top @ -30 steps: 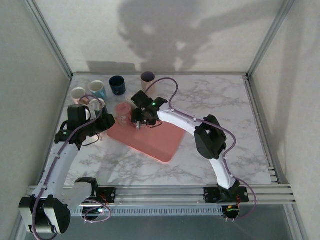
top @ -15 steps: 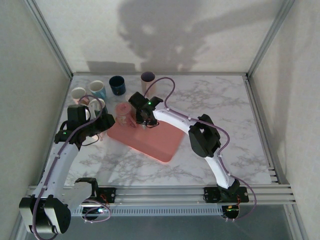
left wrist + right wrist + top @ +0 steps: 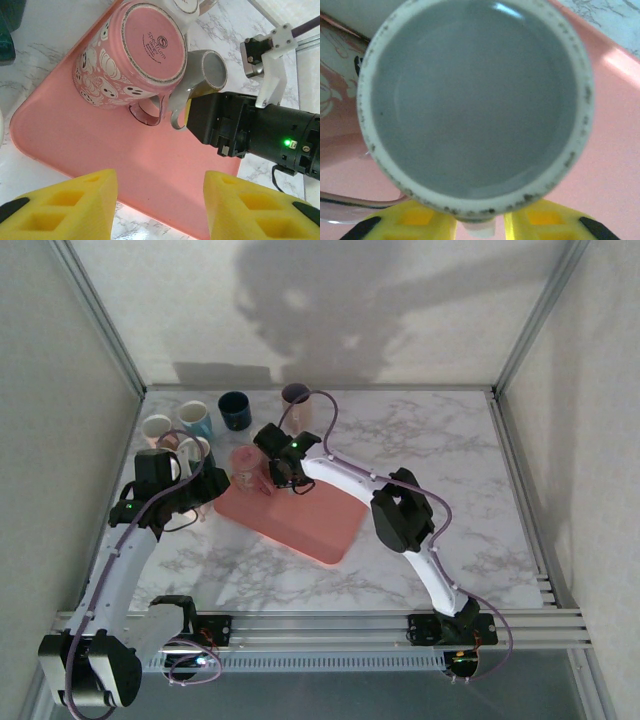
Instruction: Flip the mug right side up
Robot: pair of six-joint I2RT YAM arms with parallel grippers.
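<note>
Marble table (image 3: 450,450), pink tray (image 3: 310,525), grey mug (image 3: 207,75) in R gripper (image 3: 480,223), pale walls (image 3: 400,310)

Grey mug (image 3: 475,100) looks like glazed ceramic: smooth glossy underside, with a speckled, rougher-looking foot ring. The pink ghost-print mug (image 3: 115,65) is glossy ceramic too, with a speckled ring round its base. Tray (image 3: 125,165) is smooth matt pink plastic, table top (image 3: 430,440) is marble-look with a soft sheen, and the left gripper's (image 3: 160,205) pads (image 3: 65,205) look like matt yellow foam

"Spectrum" stamp on pink mug (image 3: 151,42) base
</note>
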